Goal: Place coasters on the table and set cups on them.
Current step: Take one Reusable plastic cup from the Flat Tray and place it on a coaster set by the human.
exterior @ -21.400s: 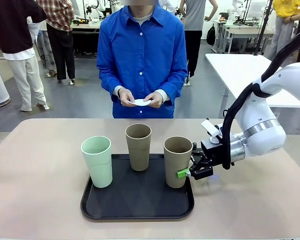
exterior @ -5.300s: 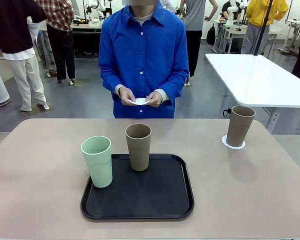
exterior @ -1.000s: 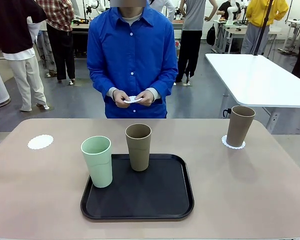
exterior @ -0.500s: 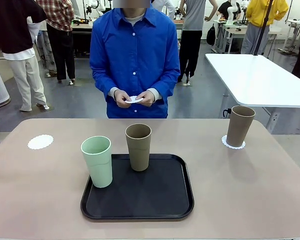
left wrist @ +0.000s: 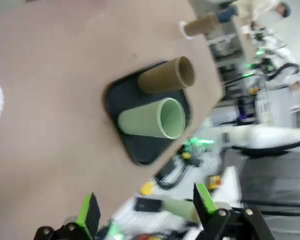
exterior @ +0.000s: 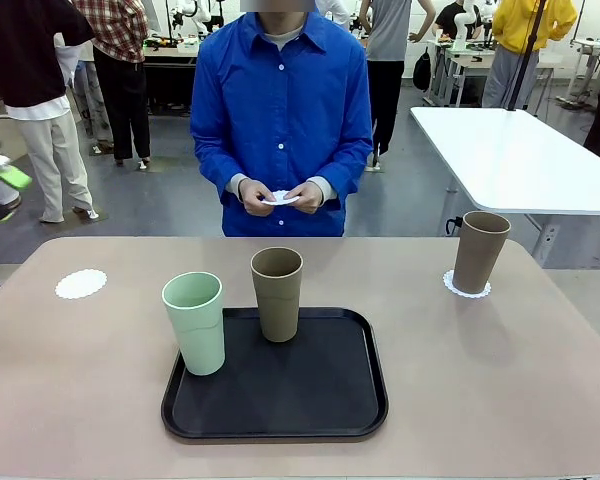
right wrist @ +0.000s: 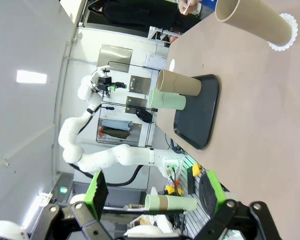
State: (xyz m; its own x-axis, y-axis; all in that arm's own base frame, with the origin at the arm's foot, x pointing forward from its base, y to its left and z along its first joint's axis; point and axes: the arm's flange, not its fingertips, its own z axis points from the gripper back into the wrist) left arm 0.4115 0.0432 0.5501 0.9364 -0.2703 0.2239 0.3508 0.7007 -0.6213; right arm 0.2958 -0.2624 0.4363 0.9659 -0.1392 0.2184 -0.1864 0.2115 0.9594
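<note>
Left gripper point(left wrist: 146, 202), well left of the tray point(exterior: 320, 400), and right gripper point(right wrist: 155, 189) hold their fingers apart, empty. On the tray stand a mint cup point(exterior: 194, 322) and a taupe cup point(exterior: 277, 293). Right of it, a second taupe cup point(exterior: 479, 251) sits on a lacy coaster point(exterior: 466, 291). Left of it lies a bare coaster point(exterior: 81, 283). Beyond it, a person's hands point(exterior: 305, 194) hold a third coaster point(exterior: 279, 198).

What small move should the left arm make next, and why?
Probably the left gripper, its jaws open, should move toward the mint green cup on the black tray. An empty coaster lies on the left part of the table, and this cup stands nearest to it. The coaster on the right already bears a taupe cup.
</note>
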